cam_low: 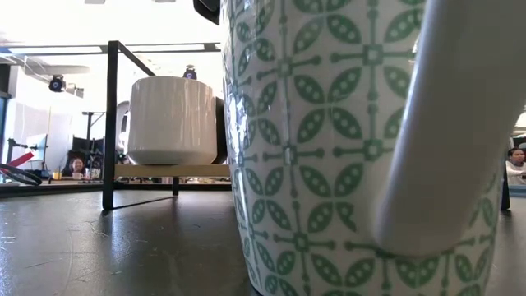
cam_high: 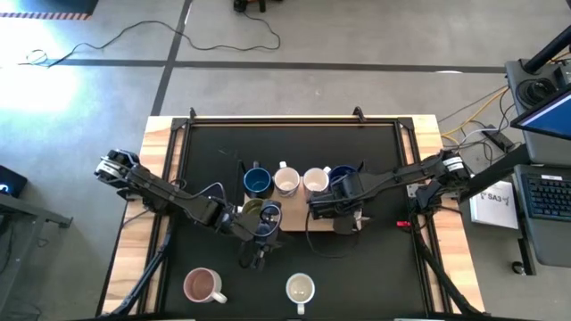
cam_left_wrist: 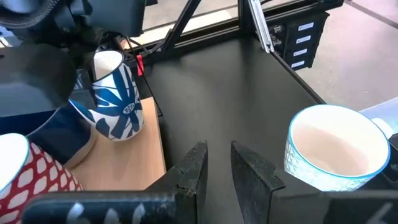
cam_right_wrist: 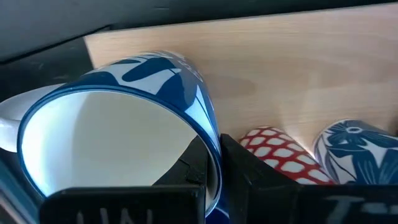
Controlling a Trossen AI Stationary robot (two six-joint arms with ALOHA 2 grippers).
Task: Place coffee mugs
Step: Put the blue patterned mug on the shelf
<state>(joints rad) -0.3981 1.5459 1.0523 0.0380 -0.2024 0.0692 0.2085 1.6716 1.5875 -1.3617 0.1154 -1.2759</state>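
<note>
Right gripper [cam_right_wrist: 214, 163] pinches the blue-rimmed mug's [cam_right_wrist: 118, 134] wall over the wooden board [cam_right_wrist: 292, 68] — left gripper [cam_left_wrist: 217, 163] slightly parted, empty.

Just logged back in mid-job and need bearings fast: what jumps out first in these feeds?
The right claw is shut on the rim of a blue-and-white mug, tilted over the wooden board. A row of mugs stands on that board mid-table, with the left claw empty beside it. In the low view, a green-patterned mug fills most of the right half of the picture.
</note>
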